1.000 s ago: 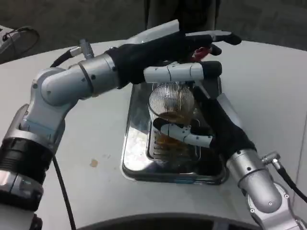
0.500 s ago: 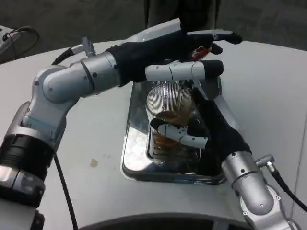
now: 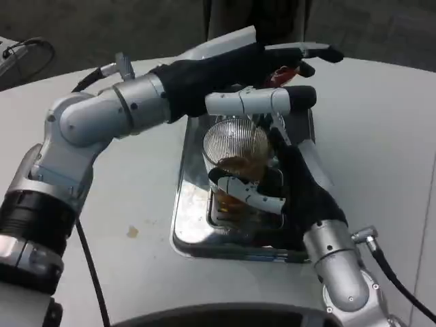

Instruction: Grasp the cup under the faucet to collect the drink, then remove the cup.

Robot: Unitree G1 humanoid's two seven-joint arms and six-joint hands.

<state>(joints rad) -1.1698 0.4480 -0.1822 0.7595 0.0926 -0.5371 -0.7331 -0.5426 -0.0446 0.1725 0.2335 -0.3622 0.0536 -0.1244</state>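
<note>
Right hand (image 3: 289, 187) gripping cup (image 3: 238, 160) (amber drink inside), moved slightly to the left; left hand (image 3: 272, 75) unclear.

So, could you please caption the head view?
Right hand grips the partly filled cup over the metal tray.

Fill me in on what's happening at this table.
The right robot hand grips a ribbed clear cup holding some brown drink, over a metal tray on the white table. The left robot hand reaches across above the cup, toward a red part at the back, probably the faucet control. The cup is held up above the tray.
</note>
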